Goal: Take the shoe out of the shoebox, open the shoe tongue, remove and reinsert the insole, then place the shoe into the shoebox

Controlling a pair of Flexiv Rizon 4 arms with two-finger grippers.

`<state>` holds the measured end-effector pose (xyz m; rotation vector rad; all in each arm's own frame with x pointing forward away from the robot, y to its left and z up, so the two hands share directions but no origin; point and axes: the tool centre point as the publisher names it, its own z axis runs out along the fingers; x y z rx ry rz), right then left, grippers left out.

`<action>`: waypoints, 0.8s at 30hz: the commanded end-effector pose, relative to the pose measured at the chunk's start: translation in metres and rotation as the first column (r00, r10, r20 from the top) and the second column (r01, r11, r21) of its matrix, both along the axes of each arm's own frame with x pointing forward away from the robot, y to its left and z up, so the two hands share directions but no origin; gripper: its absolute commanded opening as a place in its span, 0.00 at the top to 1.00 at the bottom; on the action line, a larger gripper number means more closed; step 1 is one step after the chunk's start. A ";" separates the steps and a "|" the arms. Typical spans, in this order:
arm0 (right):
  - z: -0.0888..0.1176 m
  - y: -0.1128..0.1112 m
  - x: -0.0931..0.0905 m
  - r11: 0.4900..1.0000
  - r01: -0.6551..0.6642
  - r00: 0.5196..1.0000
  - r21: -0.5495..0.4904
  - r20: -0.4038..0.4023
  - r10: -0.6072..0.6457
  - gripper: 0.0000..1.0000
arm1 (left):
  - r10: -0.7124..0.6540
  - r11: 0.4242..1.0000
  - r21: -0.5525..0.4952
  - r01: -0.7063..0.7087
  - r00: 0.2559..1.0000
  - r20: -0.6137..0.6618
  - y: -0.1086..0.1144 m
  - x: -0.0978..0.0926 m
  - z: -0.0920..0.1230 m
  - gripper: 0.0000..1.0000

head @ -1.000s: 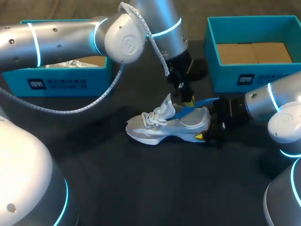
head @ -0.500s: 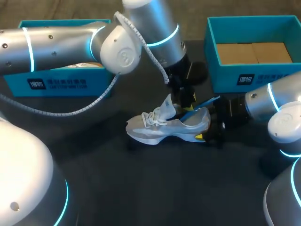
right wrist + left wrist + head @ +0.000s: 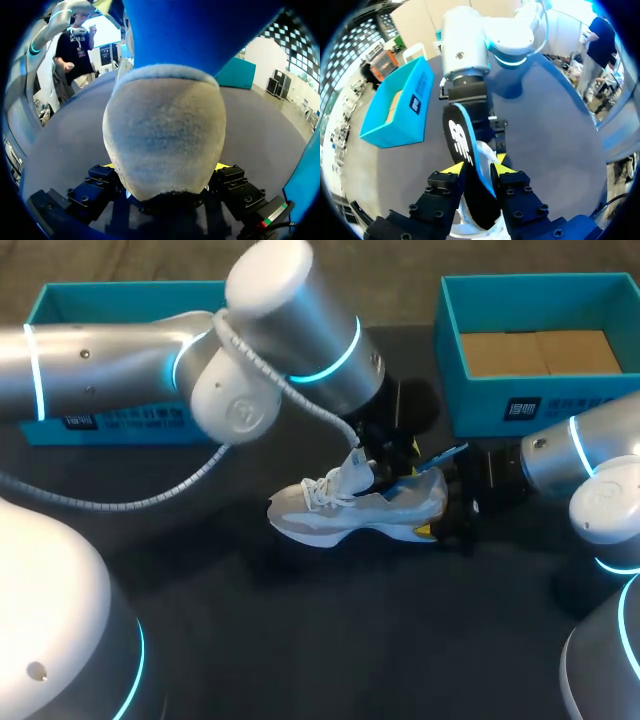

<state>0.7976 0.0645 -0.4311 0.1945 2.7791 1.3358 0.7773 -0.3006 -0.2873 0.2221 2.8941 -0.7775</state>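
Note:
A grey-white sneaker (image 3: 350, 508) lies on its sole on the dark table, toe to the left, laces loose and tongue (image 3: 355, 468) raised. A blue insole (image 3: 437, 454) sticks out over its heel. My left gripper (image 3: 392, 462) hangs over the shoe's opening. In the left wrist view its fingers (image 3: 451, 171) stand a little apart, open, with the insole's dark top face running between them. My right gripper (image 3: 452, 517) is shut on the shoe's heel (image 3: 165, 135), which fills the space between its fingers (image 3: 226, 174).
A teal shoebox (image 3: 110, 420) stands at the back left, largely hidden by my left arm. A second teal box (image 3: 500, 405) with a cardboard floor stands at the back right, close behind my right arm. The table's front half is bare dark cloth.
My left gripper's fingers have spread from shut, and the left arm has turned a little over the shoe. The shoe, the insole's jutting end and the right arm have stayed put.

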 end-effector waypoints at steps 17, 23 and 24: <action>-0.006 0.003 -0.002 1.000 0.001 1.000 -0.004 0.000 -0.001 1.00 | 0.167 0.978 -0.141 -0.153 0.982 0.091 -0.009 0.004 -0.019 0.62; -0.006 0.003 -0.002 1.000 0.001 1.000 -0.004 0.000 -0.001 1.00 | 0.172 0.975 -0.159 -0.157 0.981 0.086 -0.015 0.014 -0.023 0.64; -0.006 0.003 -0.002 1.000 0.001 1.000 -0.004 0.000 -0.001 1.00 | 0.171 0.975 -0.160 -0.157 0.982 0.083 -0.016 0.016 -0.023 0.64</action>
